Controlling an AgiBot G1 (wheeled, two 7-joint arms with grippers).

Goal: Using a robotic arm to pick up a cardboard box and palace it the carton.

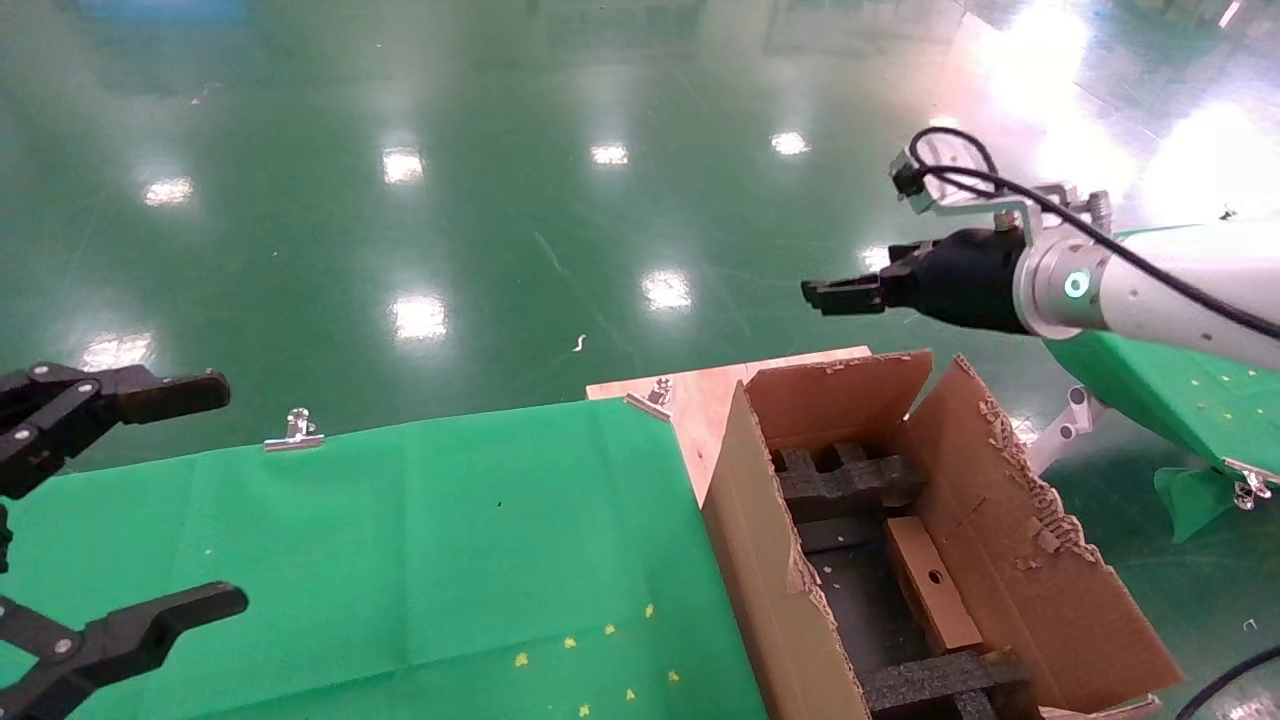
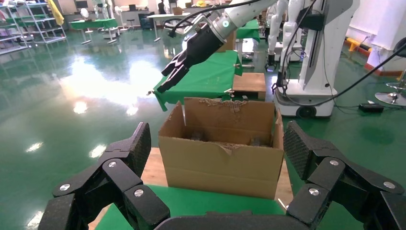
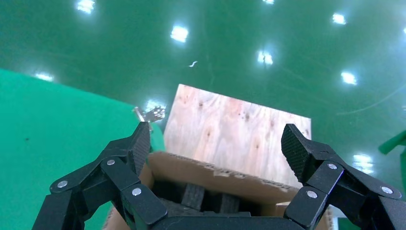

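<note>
The small cardboard box, with a round hole, lies inside the large carton between black foam inserts. The white robotic arm reaches in from the right. My right gripper hangs in the air above and beyond the carton's far flap, open and empty. In the right wrist view the right gripper stands wide open over the carton's torn rim. My left gripper is open and empty at the left edge over the green cloth. It faces the carton in the left wrist view.
A table with a green cloth lies left of the carton, held by metal clips. The carton stands on a plywood board. A second green-covered table is at the right. Glossy green floor lies beyond.
</note>
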